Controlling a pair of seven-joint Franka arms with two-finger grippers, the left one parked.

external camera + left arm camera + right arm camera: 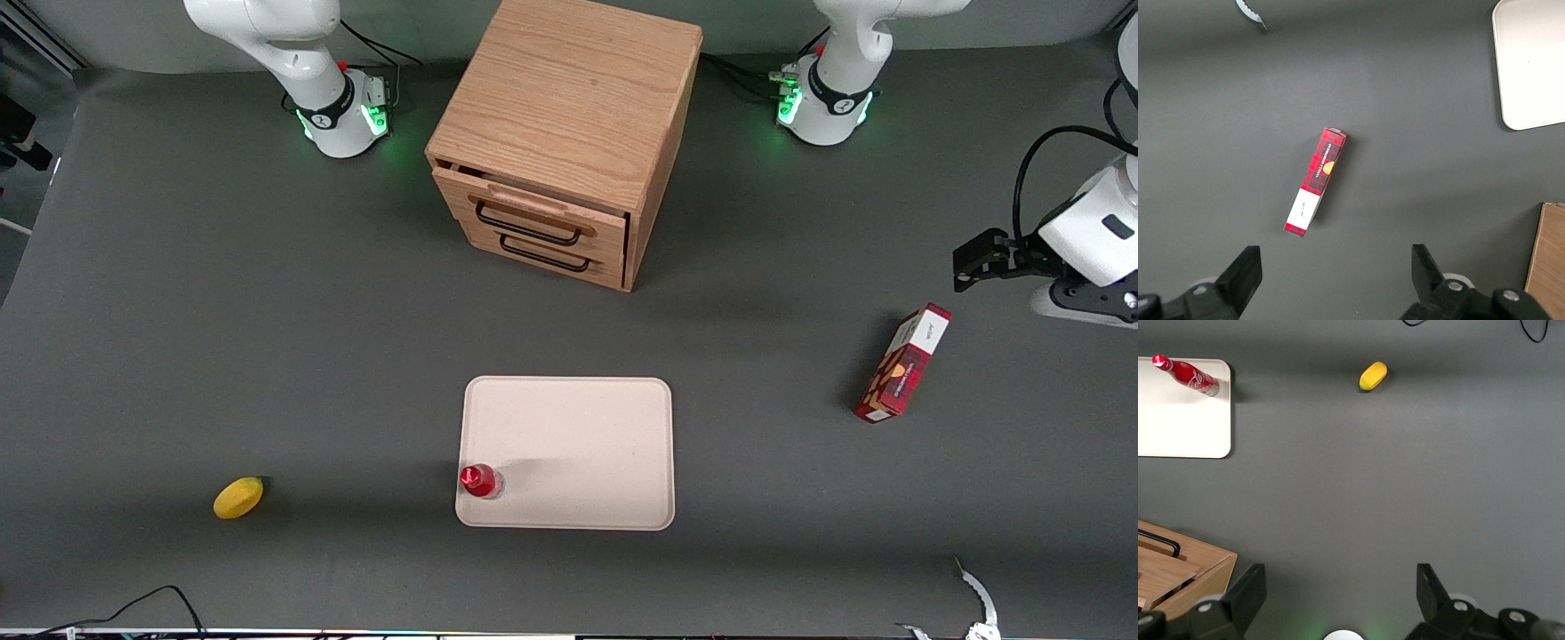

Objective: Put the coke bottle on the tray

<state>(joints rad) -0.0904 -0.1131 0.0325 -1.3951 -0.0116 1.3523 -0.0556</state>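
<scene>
The coke bottle (481, 481) is seen standing upright on the tray (578, 444), in the tray corner nearest the front camera on the working arm's side, just inside the low rim. The tray lies flat on the dark grey tabletop (267, 311), nearer the front camera than the wooden drawer cabinet (569, 133). A yellow lemon-shaped item (238, 497) is noted on the tabletop toward the working arm's end, well apart from the tray. A red and white carton (902, 363) lies toward the parked arm's end. The gripper (1341, 597) is held high above bare tabletop, well clear of the bottle; its fingers (1248, 590) are spread wide, released, nothing between them.
</scene>
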